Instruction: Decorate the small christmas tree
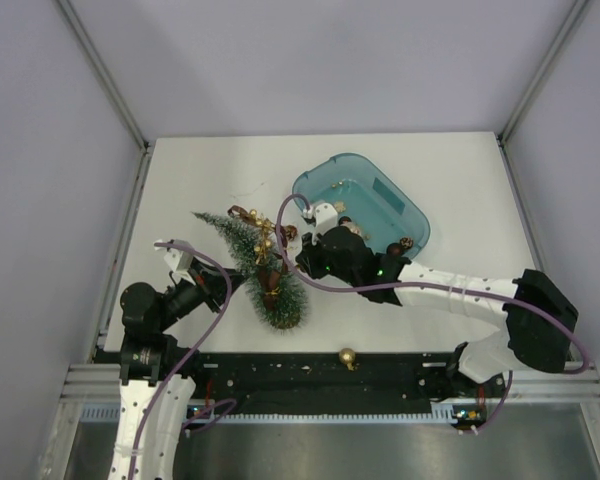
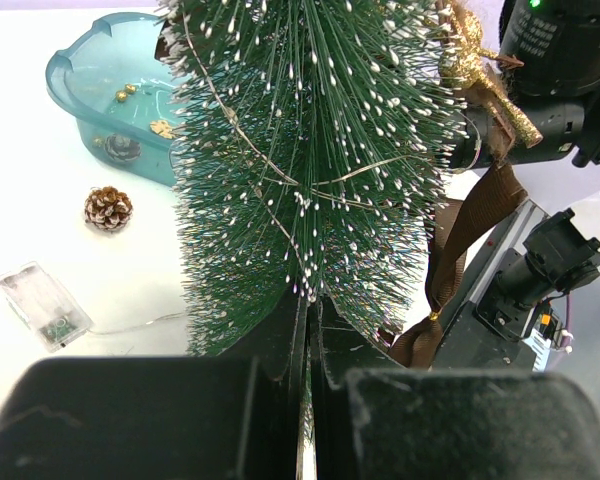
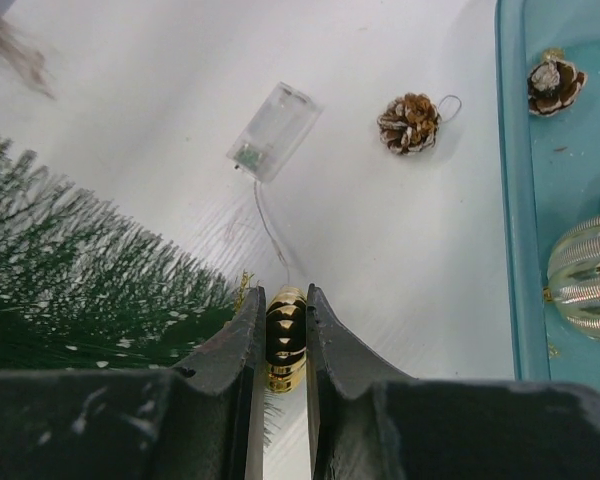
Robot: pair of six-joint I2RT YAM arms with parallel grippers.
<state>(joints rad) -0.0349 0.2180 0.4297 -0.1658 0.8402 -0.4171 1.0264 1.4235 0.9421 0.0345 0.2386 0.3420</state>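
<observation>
The small christmas tree (image 1: 242, 240) is held up slanted above the desk (image 1: 180, 170) between the two arms. Its tip points far-left and its broad end is toward the near edge. The right gripper (image 3: 283, 296) has its jaws closed on a little gold ornament (image 3: 285, 340). In its wrist view the tree's bristles are just beside it to the left, so the hanging move probably goes sideways across the tree's long axis. The left gripper (image 2: 307, 320) has its jaws closed hard on the lower bristles, holding the tree up. The right arm looks better placed to decorate.
</observation>
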